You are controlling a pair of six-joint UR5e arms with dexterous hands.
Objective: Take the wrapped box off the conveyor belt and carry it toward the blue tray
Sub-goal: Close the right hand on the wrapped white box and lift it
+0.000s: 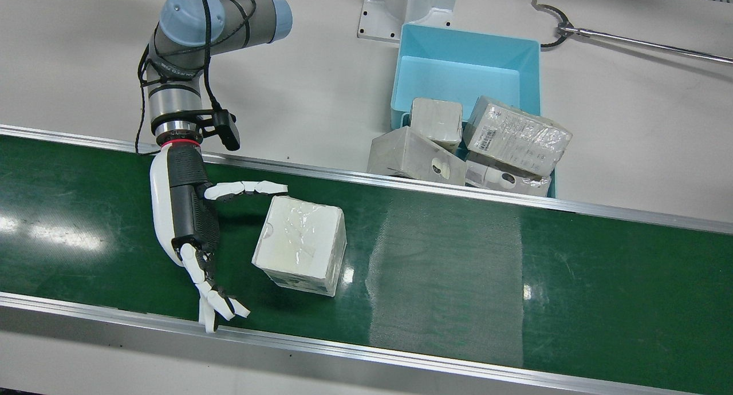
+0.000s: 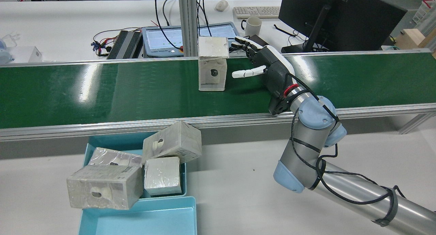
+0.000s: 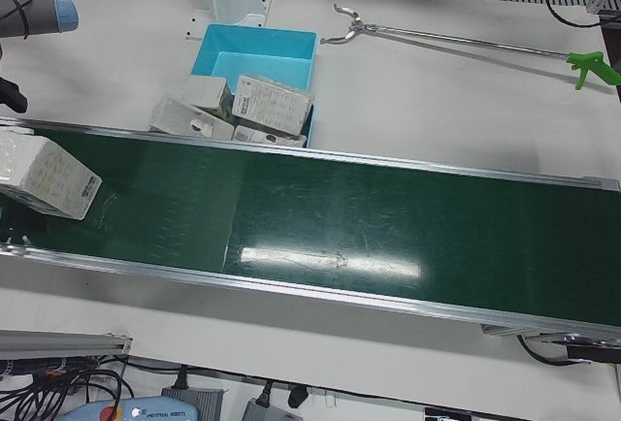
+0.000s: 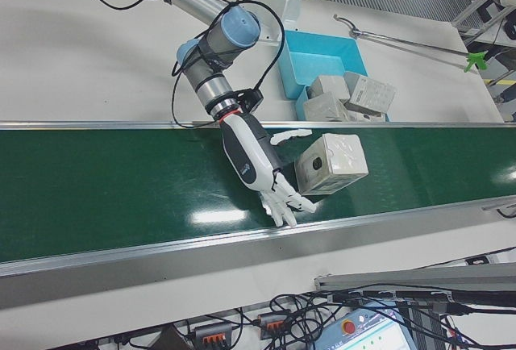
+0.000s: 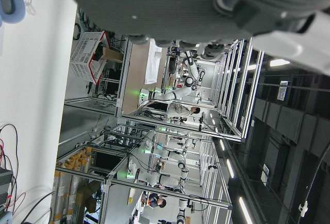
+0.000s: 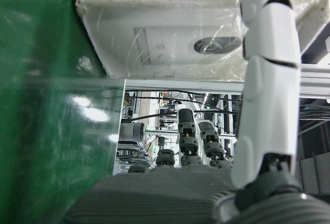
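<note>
The right hand [image 1: 192,223] lies low over the conveyor belt [image 1: 458,257] with its fingers spread and nothing in its grasp: one finger [image 1: 246,189] reaches along the belt's pedestal-side edge toward the near top corner of the wrapped box [image 1: 300,244], while the other fingers [image 1: 215,295] splay toward the operators' edge. The box stands upright near the middle of the belt's width, just beside the open hand, and from the rear view the lone finger looks close to the box's side; whether it touches I cannot tell, since the film wrap glares there. The step in hand is the approach to the grasp. To do it well, the palm should slide toward the box until the box sits between the lone finger and the others, the fingers closing on opposite side faces rather than on a corner, because the glossy wrap probably slips and a tall box pushed high may tip. Two blue trays sit off the belt beyond its pedestal-side edge, the nearer one already crowded with several wrapped boxes [image 1: 515,134], so the carry should probably aim at the empty far one. The left hand [image 5: 206,7] is open, well above the table; it appears only in its own camera, which shows too little to tell whether it is moving.
</note>
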